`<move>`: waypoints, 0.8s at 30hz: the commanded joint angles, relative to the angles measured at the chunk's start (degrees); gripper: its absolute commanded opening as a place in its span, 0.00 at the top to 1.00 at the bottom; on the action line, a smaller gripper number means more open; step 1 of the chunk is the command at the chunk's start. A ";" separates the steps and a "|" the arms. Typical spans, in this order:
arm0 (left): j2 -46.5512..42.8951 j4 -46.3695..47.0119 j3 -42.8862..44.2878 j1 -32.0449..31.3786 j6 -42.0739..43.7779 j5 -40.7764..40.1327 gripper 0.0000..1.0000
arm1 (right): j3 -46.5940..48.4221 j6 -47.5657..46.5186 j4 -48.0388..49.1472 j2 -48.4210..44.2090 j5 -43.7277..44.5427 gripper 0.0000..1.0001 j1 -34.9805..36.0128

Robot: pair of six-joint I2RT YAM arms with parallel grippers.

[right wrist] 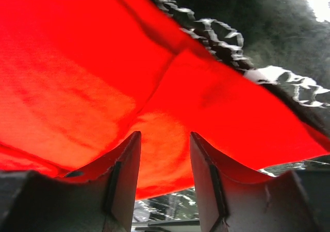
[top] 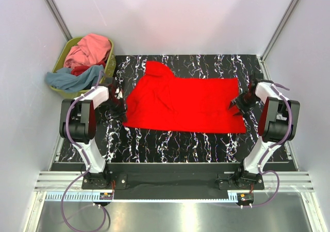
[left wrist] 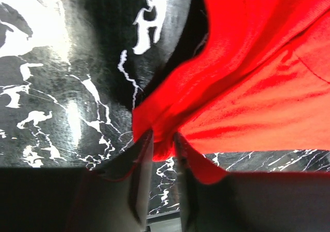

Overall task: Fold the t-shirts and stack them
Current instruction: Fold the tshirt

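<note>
A bright red t-shirt point(top: 185, 103) lies spread flat on the black marbled table point(top: 170, 139), one sleeve pointing to the far left. My left gripper point(top: 121, 108) is at the shirt's left edge. In the left wrist view my left gripper point(left wrist: 162, 136) is pinched on a bunched fold of the red t-shirt point(left wrist: 258, 87), lifted off the table. My right gripper point(top: 238, 104) is at the shirt's right edge. In the right wrist view my right gripper point(right wrist: 165, 136) stands apart, with the hem of the red t-shirt point(right wrist: 77, 77) lying between its fingers.
An olive-green basket point(top: 60, 62) stands at the far left beside the table. It holds a pink shirt point(top: 93, 47), a grey-blue shirt point(top: 69, 80) and some red cloth. White walls close in on both sides and at the back.
</note>
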 commanded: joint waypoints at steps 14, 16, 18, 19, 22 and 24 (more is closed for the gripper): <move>-2.11 1.13 -5.41 2.96 -2.08 -2.00 1.00 | -9.93 -6.74 5.30 -0.29 5.67 0.64 -7.62; -3.16 0.96 -6.37 2.96 -2.52 -2.71 1.00 | -11.50 -5.77 5.48 -0.55 5.15 0.64 -9.64; -4.57 0.96 -6.99 2.96 -2.52 -3.76 1.00 | -12.56 -5.24 6.00 -1.16 4.53 0.64 -10.61; -4.92 0.87 -7.43 2.96 -2.60 -3.85 1.00 | -12.48 -5.58 6.09 -1.16 3.83 0.64 -10.79; -6.41 0.69 -8.22 3.05 -3.13 -2.54 1.00 | -11.43 -7.87 5.74 -2.30 1.29 0.62 -10.79; -7.64 0.69 -8.92 2.96 -3.39 -1.66 0.83 | -10.11 -9.10 4.96 -5.27 0.14 0.59 -10.70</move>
